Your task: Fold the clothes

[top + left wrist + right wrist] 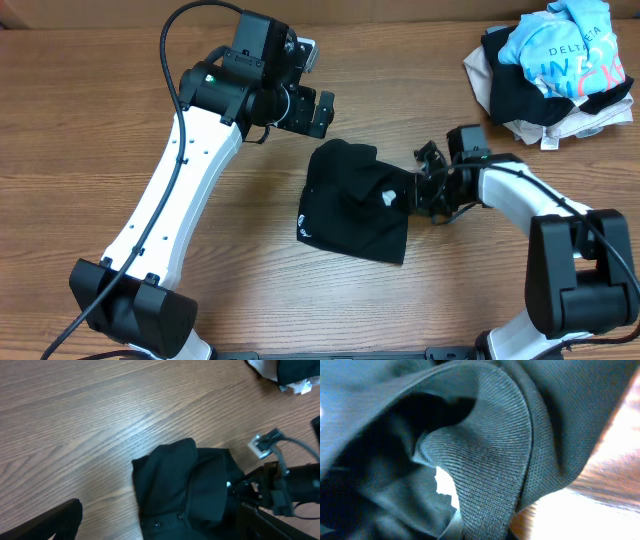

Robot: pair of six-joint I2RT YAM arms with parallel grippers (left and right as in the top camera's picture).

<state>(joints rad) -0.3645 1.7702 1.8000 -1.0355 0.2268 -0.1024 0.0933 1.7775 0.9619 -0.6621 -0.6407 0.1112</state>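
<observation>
Moving the shirt to the pile, I judge. My right pincer (425, 190) grips the polo shirt (352, 205) edge. Left pincer (322, 114) hangs apart; next the shirt goes onto the pile.

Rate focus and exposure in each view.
Overhead: sharp and evenly lit, though the black polo shirt reads as a near-flat dark patch. Left wrist: slightly soft, shirt folds barely visible. Right wrist: so close that only the central knit is crisp, edges blur, and the table is blown out white.
</observation>
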